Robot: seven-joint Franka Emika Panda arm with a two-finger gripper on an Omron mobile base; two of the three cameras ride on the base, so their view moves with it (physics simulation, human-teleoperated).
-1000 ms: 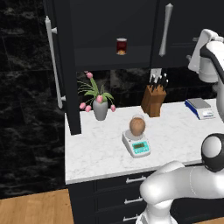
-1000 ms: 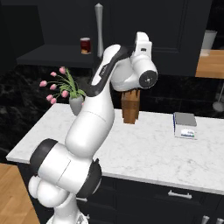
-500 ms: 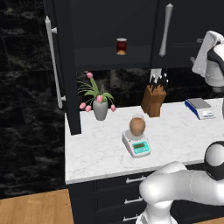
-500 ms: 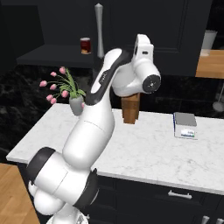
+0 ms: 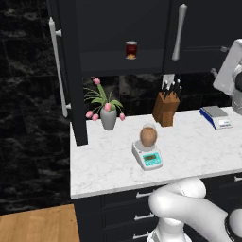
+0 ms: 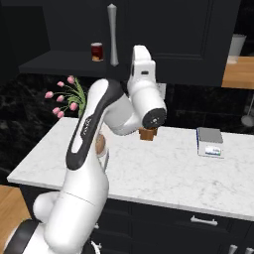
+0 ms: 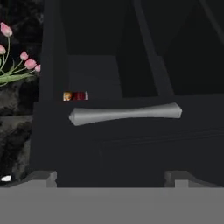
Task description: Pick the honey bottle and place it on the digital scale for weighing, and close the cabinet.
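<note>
White marble counter [image 5: 108, 165] carries the digital scale [image 5: 147, 156] near its front edge, and this scale serves as the reference point. The honey bottle [image 5: 148, 136] stands upright on the scale's plate, centred over it, with the teal display left clear toward the front. In my judgement the weighing half of the task is complete as things lie.

Behind the scale and to its left stands a grey vase of pink tulips [image 5: 107, 111]. Behind it and to the right is a wooden knife block [image 5: 165, 108], and well to the right lies a flat device with a grey top and a blue base [image 5: 216, 116]; none of these touches the scale.

Above and behind the scale hangs the cabinet [image 5: 198, 33]. Its left door [image 5: 71, 71] stands swung out, edge-on, with a long pale handle [image 5: 57, 75], exposing a shelf that holds a small dark red jar [image 5: 131, 49]. The closing step is not yet done.

The arm is raised toward the cabinet. In the hand view the claw [image 7: 111, 177] faces a pale bar handle [image 7: 124, 114] on a dark door; its fingertips [image 7: 43, 178] sit wide apart, released and holding nothing. That aim suggests a push or pull on a door is being set up; which door I cannot tell.
</note>
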